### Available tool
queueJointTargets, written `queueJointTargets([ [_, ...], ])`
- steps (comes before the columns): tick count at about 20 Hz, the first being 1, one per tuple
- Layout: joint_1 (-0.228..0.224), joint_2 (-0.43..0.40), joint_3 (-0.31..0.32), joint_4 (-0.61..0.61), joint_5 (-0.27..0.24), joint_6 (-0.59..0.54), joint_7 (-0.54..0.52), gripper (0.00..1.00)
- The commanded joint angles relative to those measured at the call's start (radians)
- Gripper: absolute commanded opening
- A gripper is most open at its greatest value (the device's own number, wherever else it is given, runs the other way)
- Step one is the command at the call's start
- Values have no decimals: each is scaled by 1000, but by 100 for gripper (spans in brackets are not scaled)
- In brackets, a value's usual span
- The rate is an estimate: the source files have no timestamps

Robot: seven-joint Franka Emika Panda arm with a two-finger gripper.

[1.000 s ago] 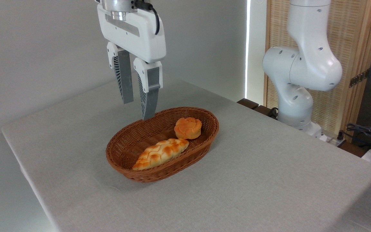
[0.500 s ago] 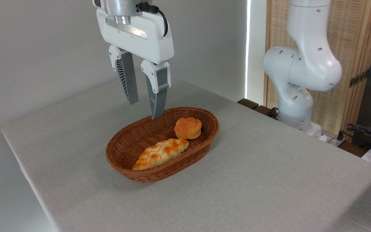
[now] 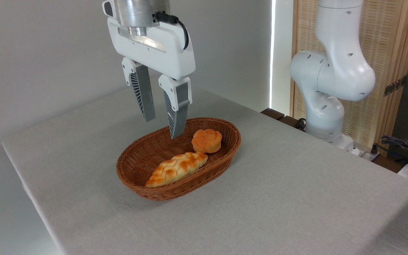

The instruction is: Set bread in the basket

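Sitting inside the basket [image 3: 133, 170] at its far right end, the bread [image 3: 207, 140] rests against the wicker wall, its knotted top facing up. Just in front of it, touching or nearly so, lies a paler braided loaf [image 3: 176, 168] stretched toward the near left end. The basket itself stands near the middle of the table [image 3: 296, 198]. Above its back rim hangs the gripper [image 3: 163, 124], fingers parted and holding nothing, tips clear of the bun. From where I stand, the placing looks done: the bun is in and let go. The gripper is already clear of the rim, and moving slowly down.
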Motion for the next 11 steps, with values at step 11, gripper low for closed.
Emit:
queueJointTargets([
  [11,-17,18,20,26,2,-34,16,100],
])
